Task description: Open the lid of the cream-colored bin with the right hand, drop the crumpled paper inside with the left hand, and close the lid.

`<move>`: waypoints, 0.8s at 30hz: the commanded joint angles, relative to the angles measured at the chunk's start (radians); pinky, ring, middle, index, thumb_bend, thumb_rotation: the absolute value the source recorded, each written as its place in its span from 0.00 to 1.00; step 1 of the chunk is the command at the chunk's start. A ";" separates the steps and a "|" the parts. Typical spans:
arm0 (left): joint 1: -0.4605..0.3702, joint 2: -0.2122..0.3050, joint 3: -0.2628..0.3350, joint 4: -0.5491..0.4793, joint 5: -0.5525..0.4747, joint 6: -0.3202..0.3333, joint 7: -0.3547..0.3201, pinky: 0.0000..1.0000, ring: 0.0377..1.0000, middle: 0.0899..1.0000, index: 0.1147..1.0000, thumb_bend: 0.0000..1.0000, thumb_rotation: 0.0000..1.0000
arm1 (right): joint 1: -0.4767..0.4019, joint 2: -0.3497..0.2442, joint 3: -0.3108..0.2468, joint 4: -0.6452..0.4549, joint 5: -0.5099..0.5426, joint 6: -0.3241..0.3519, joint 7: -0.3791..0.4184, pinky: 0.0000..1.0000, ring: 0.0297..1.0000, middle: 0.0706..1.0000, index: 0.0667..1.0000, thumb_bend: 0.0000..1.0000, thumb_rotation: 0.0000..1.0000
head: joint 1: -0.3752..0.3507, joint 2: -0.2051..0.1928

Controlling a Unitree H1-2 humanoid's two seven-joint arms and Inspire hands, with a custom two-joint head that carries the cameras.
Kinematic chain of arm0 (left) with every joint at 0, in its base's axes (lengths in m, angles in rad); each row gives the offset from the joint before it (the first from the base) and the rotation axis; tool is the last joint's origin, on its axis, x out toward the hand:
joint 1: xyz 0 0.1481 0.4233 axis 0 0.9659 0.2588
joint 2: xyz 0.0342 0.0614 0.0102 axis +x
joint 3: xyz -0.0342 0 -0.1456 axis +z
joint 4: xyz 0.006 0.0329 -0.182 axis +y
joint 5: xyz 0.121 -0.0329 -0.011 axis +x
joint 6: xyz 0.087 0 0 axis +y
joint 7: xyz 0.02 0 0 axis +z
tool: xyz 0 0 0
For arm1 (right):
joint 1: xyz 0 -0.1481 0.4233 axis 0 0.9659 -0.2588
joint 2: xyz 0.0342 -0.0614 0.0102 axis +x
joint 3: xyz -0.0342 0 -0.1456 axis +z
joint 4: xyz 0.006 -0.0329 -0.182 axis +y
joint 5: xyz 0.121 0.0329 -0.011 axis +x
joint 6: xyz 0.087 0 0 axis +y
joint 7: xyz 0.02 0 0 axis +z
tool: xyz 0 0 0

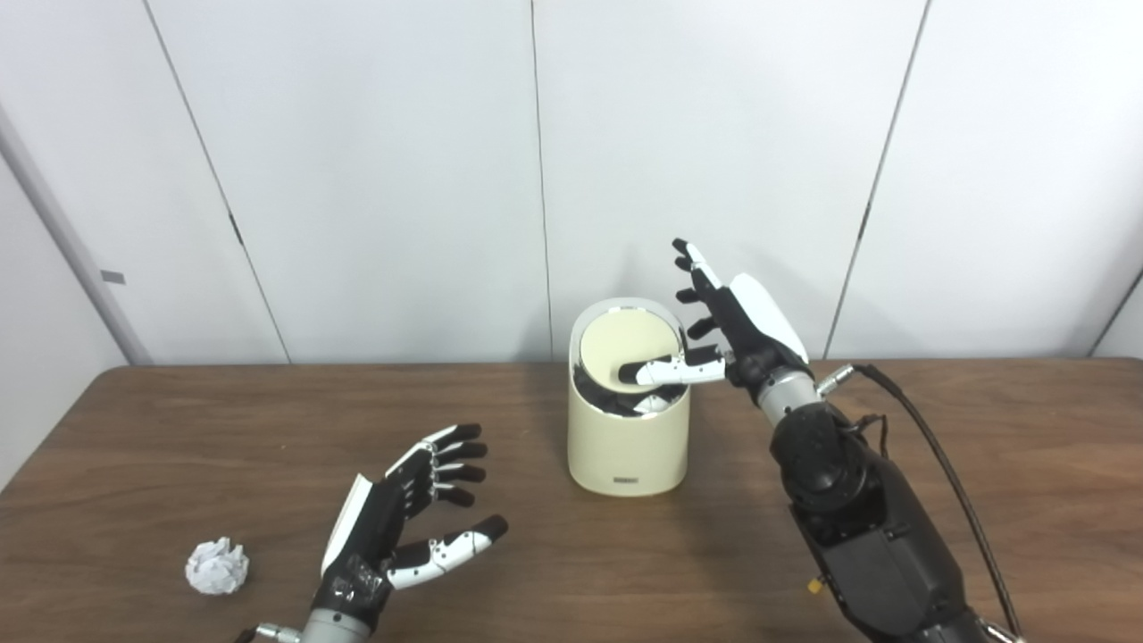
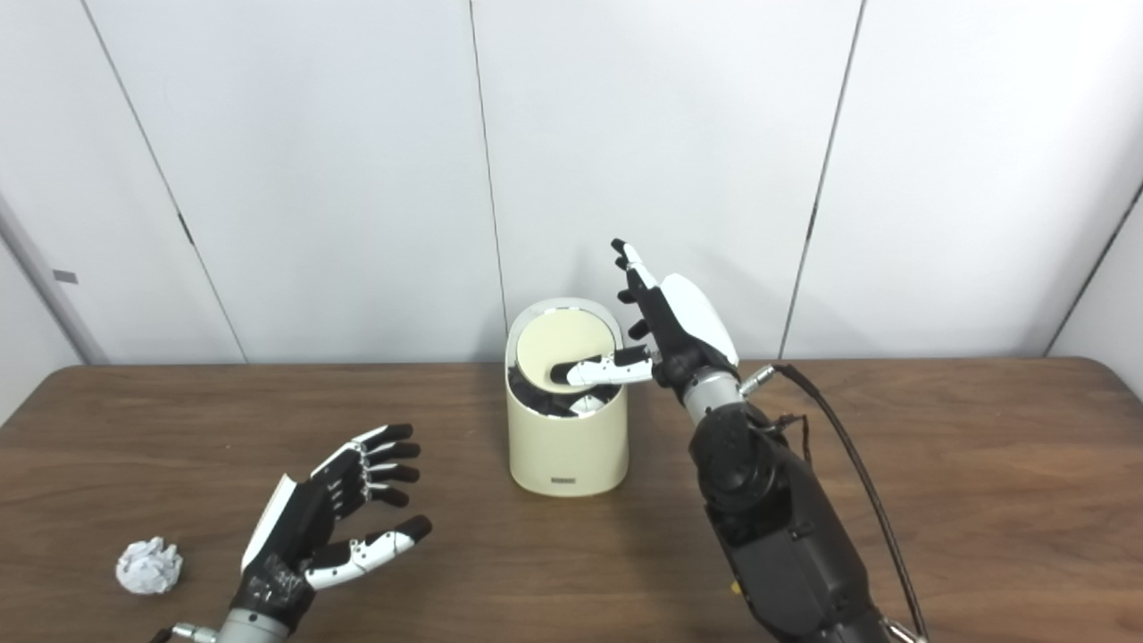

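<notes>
A cream-colored bin [image 1: 628, 438] stands on the wooden table [image 1: 161, 429] near its far edge. Its round lid [image 1: 623, 346] is tilted back and up, showing a dark inside with something white at the opening. My right hand [image 1: 732, 326] is at the bin's right rim, fingers spread upward, thumb pressed against the lid's face. A crumpled white paper ball [image 1: 217, 566] lies at the front left of the table. My left hand [image 1: 415, 513] hovers open to the right of the paper, palm facing right, holding nothing.
A black cable [image 1: 938, 464] runs along my right forearm. White wall panels stand right behind the table's far edge. The table's left edge lies well away from the paper ball.
</notes>
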 commanded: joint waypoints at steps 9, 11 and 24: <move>-0.010 0.004 0.005 -0.045 -0.016 -0.028 0.005 0.62 0.70 0.76 0.81 0.68 0.16 | -0.078 -0.008 0.009 0.024 -0.022 -0.009 -0.020 0.65 0.85 0.95 1.00 0.81 0.31 | -0.003 0.005; -0.009 0.004 0.006 -0.048 -0.013 -0.024 0.007 0.62 0.70 0.76 0.81 0.68 0.16 | -0.078 -0.011 0.011 0.032 -0.024 -0.013 -0.020 0.65 0.85 0.95 0.99 0.80 0.31 | -0.002 0.008; -0.009 0.008 0.006 -0.061 -0.013 -0.011 0.004 0.61 0.70 0.76 0.81 0.68 0.17 | -0.065 -0.069 0.104 0.054 -0.143 -0.066 -0.056 0.65 0.84 0.94 0.96 0.84 0.18 | -0.001 0.014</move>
